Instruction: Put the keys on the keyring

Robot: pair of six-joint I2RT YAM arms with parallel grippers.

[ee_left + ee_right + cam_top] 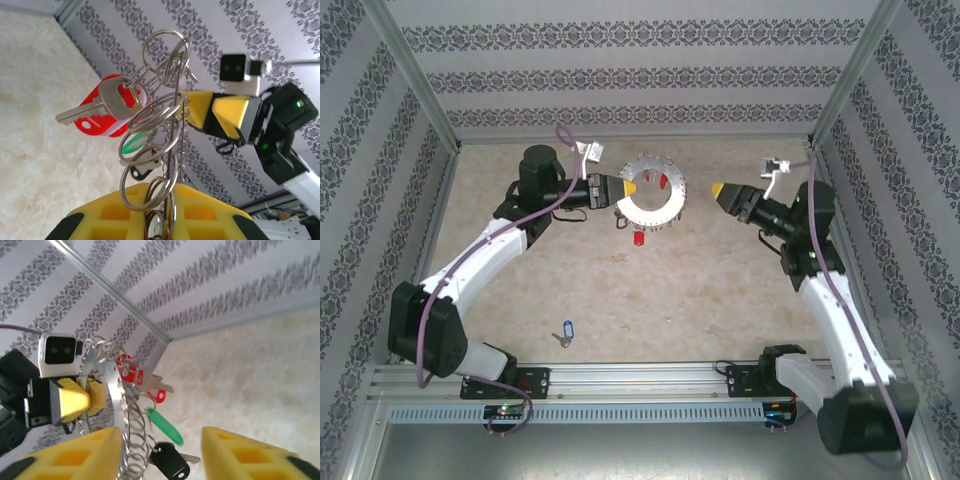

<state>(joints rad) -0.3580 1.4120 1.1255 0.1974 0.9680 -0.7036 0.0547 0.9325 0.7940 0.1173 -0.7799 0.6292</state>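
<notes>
Keyring [672,208] held up off the surface, left fingers [628,187] clamped on its rim. Right fingers [720,189] parted, empty, well apart from it. Blue-tagged key [565,331] loose near front edge. Risk: thin edge grip, so ring may swing or slip once pushed.

The large grey metal keyring [674,200] carries silver keys with red and green plastic tags. A small silver key [565,333] has a blue tag. The left gripper [631,187] and the right gripper [718,188] have yellow tips. The walls [620,75] are white with grey floral stripes, and the table [700,290] is beige and marbled.
</notes>
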